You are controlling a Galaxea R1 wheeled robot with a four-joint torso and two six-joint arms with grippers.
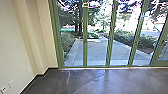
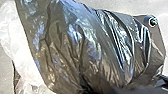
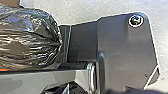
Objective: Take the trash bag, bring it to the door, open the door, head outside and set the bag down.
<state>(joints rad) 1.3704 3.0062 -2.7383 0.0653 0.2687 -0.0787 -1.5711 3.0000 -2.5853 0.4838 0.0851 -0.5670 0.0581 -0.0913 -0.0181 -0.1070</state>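
In the head view, we are facing a green-framed glass wall [image 1: 85,50] ahead of our base [image 3: 120,50], with a cream wall [image 1: 20,30] ahead and to its left. Farther ahead of the base, a paved path [image 1: 97,51] is running between bushes.

In the left wrist view, the black trash bag [image 2: 82,47] is bulging beside the base, partly hiding it; pale clear plastic [image 2: 20,50] is bunching there too.

In the right wrist view, the bag's gathered end is lying against the base. How open either tool is, or what it is holding, we are not able to tell.
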